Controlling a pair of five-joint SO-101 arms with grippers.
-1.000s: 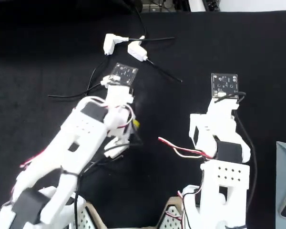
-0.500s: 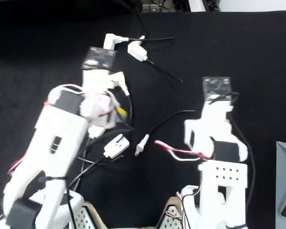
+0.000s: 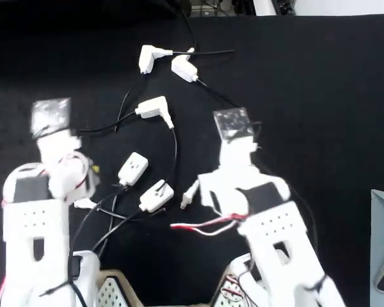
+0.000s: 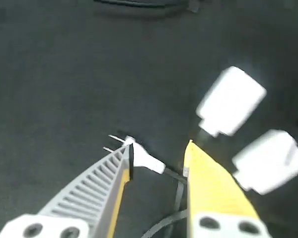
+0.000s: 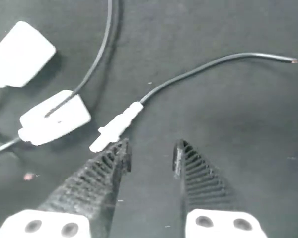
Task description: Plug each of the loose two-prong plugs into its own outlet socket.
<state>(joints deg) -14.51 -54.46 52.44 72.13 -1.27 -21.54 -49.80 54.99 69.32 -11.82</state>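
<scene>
Near loose plug (image 5: 116,126), right end effector (image 5: 151,146) arrived; left arm (image 3: 41,192) withdrawn

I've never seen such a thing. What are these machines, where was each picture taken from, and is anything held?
These are two white robot arms at a black-covered table. One picture looks down from above; the other two come from cameras on each arm's wrist. The left gripper, grey and yellow, is open over a small white two-prong plug. The right gripper, black, is open short of a slim white plug on a black cable. White box-shaped outlet sockets lie between the arms. Nothing is gripped.
</scene>
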